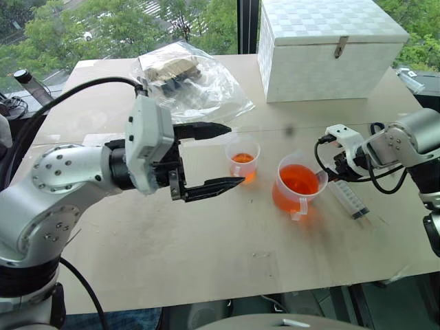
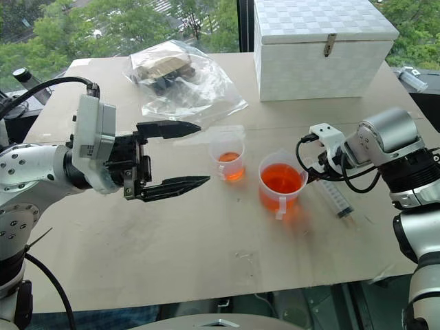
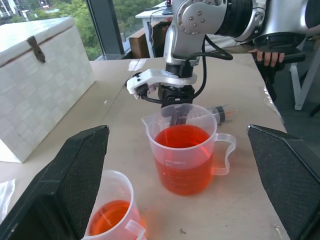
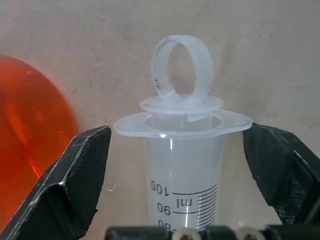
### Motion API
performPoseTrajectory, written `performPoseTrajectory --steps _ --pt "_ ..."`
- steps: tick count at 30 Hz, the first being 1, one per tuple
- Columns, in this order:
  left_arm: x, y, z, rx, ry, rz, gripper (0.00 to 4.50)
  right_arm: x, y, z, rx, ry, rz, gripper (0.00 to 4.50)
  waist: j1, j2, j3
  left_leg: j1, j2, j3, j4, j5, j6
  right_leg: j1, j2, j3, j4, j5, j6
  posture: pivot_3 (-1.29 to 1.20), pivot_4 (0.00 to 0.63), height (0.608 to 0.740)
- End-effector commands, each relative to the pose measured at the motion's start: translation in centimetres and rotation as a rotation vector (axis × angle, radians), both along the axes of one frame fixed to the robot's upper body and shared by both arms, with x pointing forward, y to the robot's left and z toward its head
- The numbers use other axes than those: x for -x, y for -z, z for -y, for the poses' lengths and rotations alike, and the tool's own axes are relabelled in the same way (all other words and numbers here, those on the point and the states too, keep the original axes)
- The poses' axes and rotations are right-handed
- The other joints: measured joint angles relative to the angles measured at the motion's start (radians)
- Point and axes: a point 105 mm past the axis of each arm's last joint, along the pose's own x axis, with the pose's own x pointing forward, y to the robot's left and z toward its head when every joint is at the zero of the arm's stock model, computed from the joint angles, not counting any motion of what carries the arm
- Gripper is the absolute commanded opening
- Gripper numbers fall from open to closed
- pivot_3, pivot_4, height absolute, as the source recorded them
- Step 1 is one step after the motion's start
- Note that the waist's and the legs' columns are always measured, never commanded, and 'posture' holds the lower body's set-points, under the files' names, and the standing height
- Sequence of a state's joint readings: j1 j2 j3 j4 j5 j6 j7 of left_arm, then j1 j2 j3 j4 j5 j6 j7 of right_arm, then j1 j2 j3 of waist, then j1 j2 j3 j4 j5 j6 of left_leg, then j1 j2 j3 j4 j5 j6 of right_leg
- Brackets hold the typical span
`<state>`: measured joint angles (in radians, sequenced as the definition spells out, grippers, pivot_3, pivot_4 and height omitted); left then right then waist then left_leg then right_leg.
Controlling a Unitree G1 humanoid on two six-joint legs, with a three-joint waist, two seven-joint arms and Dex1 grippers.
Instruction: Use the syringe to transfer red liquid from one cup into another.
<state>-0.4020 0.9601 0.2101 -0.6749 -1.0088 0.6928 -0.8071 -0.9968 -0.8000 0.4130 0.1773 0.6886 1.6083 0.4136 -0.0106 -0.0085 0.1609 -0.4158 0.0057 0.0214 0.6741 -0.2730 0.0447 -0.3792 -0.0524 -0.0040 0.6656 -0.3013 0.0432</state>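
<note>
in the left eye view, the wide cup (image 1: 300, 187) with a lip and side handle stood on the table (image 1: 206, 254), more than half full of red liquid (image 1: 298, 180). the small cup (image 1: 243, 159) stood just beside it toward the robot's left, with a shallower layer of the same red in its bottom. the left gripper (image 1: 223, 156) hung level, pointing at the small cup, its two black fingers spread wide with nothing between them. the syringe (image 1: 349, 199) lay flat on the table just to the right of the wide cup, and the right gripper (image 1: 342, 167) was down over its far end; the wrist housing hid the fingertips there. a white box (image 1: 330, 48) and a crumpled clear bag (image 1: 189, 82) sat at the back of the table. the front half of the table was open, and its near edge was in sight.

in the left wrist view, the wide cup (image 3: 186, 150) stood in the middle and the small cup (image 3: 112, 212) was cut off by the picture's edge. the syringe (image 3: 220, 113) showed as a short stub past the wide cup, the rest hidden behind it. a person's hand (image 3: 267, 56) rested at the far edge of the table.

in the right wrist view, the syringe (image 4: 184, 165) lay between the spread right fingers (image 4: 70, 185), with its flange reaching the finger on the picture's right and a sliver of gap on the other side, so nothing was pinched. its looped white plunger end pointed away from the camera. part of the wide cup's red showed at one side, cut off.
</note>
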Motion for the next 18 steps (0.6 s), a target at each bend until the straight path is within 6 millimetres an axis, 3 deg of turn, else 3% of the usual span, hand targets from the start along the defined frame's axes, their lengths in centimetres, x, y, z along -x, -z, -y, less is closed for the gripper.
performPoseTrajectory --steps 1,4,11,16,18 --pt "0.5 -1.3 -0.1 0.002 0.015 0.031 4.50 0.1 -0.2 0.4 -0.023 0.029 0.006 2.80 0.000 0.000 0.000 0.000 0.000 0.000 0.000 0.000 0.000 0.000 0.000 0.000 0.000 0.000 0.000 0.00 0.150 0.740" --pt "0.3 -1.4 -0.1 -0.007 0.016 0.029 4.50 0.1 -0.6 0.4 -0.050 0.038 0.016 1.51 -0.002 0.000 0.000 0.000 0.000 0.000 0.000 0.000 0.000 0.000 0.000 0.000 0.000 0.000 0.000 0.00 0.150 0.740" --pt "-0.5 -1.9 -0.2 -0.007 -0.003 0.025 4.50 -1.0 -5.4 1.0 -0.148 0.098 0.200 1.51 -0.002 0.000 0.000 0.000 0.000 0.001 0.000 0.000 0.000 0.000 0.000 0.000 0.000 0.000 0.000 0.00 0.150 0.740" --pt "-1.7 -3.3 -0.5 0.069 -0.029 0.019 4.50 -1.1 -12.0 -1.1 -0.326 0.026 0.516 1.51 -0.002 0.000 0.000 -0.001 0.000 0.000 0.000 0.000 0.000 -0.001 0.001 0.000 0.000 0.000 0.000 0.00 0.150 0.740" --pt "-2.9 -4.2 -0.8 0.096 -0.080 0.025 4.50 0.7 -15.4 -2.7 -0.490 -0.106 0.664 1.51 -0.001 0.000 0.000 0.000 0.000 0.000 -0.001 0.000 0.000 -0.001 0.002 0.000 0.001 0.000 0.000 0.00 0.150 0.740"
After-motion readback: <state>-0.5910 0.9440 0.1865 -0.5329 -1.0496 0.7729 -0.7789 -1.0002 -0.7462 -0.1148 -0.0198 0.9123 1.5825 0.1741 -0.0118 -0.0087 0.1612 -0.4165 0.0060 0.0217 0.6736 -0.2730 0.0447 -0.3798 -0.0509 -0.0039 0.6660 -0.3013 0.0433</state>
